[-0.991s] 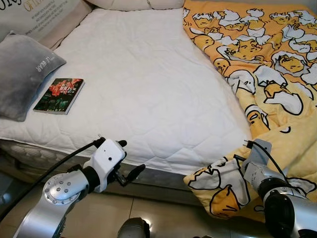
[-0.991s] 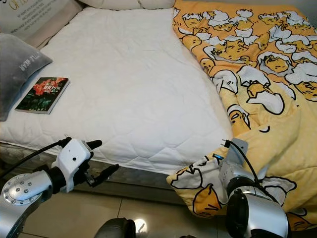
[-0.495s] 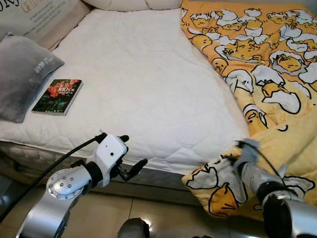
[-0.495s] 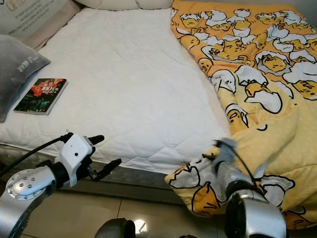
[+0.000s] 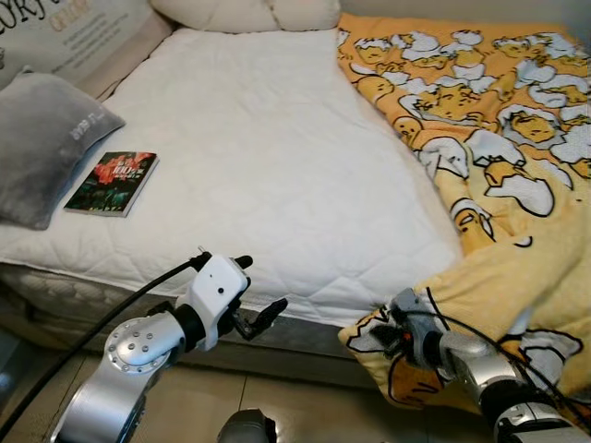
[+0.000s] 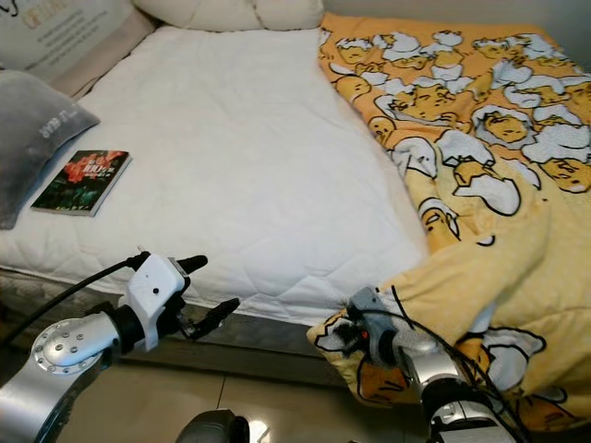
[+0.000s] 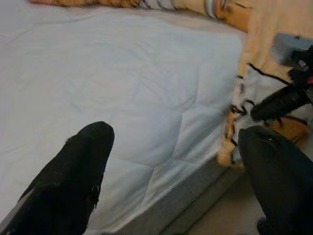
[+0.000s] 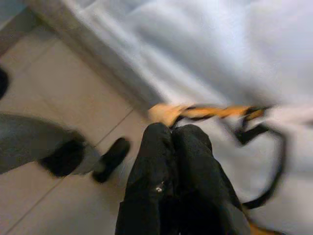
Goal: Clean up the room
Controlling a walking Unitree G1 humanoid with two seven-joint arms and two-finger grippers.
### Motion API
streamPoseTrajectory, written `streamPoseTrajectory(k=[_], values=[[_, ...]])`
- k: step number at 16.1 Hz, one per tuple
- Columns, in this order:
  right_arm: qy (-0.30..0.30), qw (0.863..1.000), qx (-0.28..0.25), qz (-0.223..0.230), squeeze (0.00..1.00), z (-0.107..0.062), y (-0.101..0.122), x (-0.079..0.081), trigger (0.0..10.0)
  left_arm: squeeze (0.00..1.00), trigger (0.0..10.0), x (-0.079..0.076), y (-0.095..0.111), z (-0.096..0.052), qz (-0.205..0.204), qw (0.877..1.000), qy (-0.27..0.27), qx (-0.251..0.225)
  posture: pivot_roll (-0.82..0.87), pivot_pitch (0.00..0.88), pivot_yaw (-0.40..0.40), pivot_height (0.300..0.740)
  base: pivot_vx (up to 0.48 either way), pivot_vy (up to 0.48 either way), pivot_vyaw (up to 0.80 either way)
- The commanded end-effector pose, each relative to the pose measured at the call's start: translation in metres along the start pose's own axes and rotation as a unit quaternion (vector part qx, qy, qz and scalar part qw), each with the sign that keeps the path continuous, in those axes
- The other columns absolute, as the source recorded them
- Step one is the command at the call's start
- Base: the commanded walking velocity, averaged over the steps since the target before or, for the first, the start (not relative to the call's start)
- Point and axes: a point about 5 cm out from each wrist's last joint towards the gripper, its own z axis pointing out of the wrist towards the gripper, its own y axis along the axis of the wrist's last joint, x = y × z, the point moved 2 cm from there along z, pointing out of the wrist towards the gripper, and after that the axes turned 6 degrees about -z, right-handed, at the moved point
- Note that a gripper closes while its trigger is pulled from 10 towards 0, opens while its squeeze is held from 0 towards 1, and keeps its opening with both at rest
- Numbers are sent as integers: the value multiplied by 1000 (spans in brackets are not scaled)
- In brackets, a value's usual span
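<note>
A yellow cartoon-print blanket [image 5: 499, 166] covers the right side of the bed, and its corner [image 6: 346, 346] hangs over the front edge. My right gripper [image 5: 392, 332] is low at that hanging corner. In the right wrist view its fingers [image 8: 151, 147] are pressed together with the blanket's orange hem [image 8: 166, 113] at their tips. My left gripper [image 5: 259, 288] stands open at the bed's front edge, over the white mattress [image 7: 122, 88], holding nothing. A dark book [image 5: 112, 171] lies on the mattress at the left.
A grey pillow [image 5: 42, 148] rests at the bed's left edge beside the book. Pale pillows [image 5: 245, 13] sit at the head. The bed frame's front rail [image 6: 277, 337] and a tiled floor [image 5: 305, 406] lie below my arms.
My right gripper has swung left onto the blanket's hanging corner. My left gripper has drifted slightly right along the bed edge. The camera view has shifted a little.
</note>
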Motion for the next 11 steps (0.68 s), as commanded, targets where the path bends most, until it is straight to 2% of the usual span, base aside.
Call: streamPoseTrajectory(k=[1, 2, 3, 4, 5, 7, 8, 9, 10, 11], values=[[-78, 996, -54, 1, 0, -3, 22, -16, 10000, 0, 10000, 4, -4, 0, -12, 999, 30, -2, 222, 0, 26, 740, 0, 0, 0], [-95, 993, -69, 1, 0, -5, 28, -18, 10000, 0, 10000, 6, -7, 0, -21, 999, 44, -1, 204, 0, 25, 740, 0, 0, 0], [-147, 981, -124, 2, 561, -13, 49, -19, 10000, 0, 10000, 15, -14, 0, -56, 991, 117, -14, 152, 0, 24, 740, 0, 0, 0], [-168, 976, -141, 5, 859, -16, 55, -20, 10000, 0, 10000, 18, -14, 0, -63, 989, 135, -26, 152, 0, 24, 740, 0, 0, 0], [-196, 962, -187, 32, 1000, -25, 67, -16, 10000, 0, 10000, 24, -16, 1, -70, 979, 186, -35, 128, 0, 18, 740, 0, 0, 0], [-219, 950, -216, 53, 1000, -33, 73, -11, 10000, 0, 10000, 28, -19, 2, -80, 971, 221, -38, 117, 0, 17, 740, 0, 0, 0], [-254, 937, -228, 75, 1000, -42, 73, -7, 10000, 0, 10000, 29, -18, 5, -90, 967, 233, -49, 102, 0, 18, 740, 0, 0, 0], [-269, 931, -231, 89, 1000, -45, 73, -3, 10000, 0, 10000, 31, -16, 6, -96, 965, 237, -56, 98, 0, 22, 740, 0, 0, 0], [-281, 925, -232, 105, 1000, -47, 73, 2, 10000, 0, 10000, 32, -14, 7, -100, 963, 240, -64, 96, 0, 26, 740, 0, 0, 0], [-276, 929, -226, 98, 1000, -45, 73, 8, 10000, 0, 10000, 33, -14, 8, -101, 963, 243, -66, 97, 0, 29, 740, 255, 0, 0]])
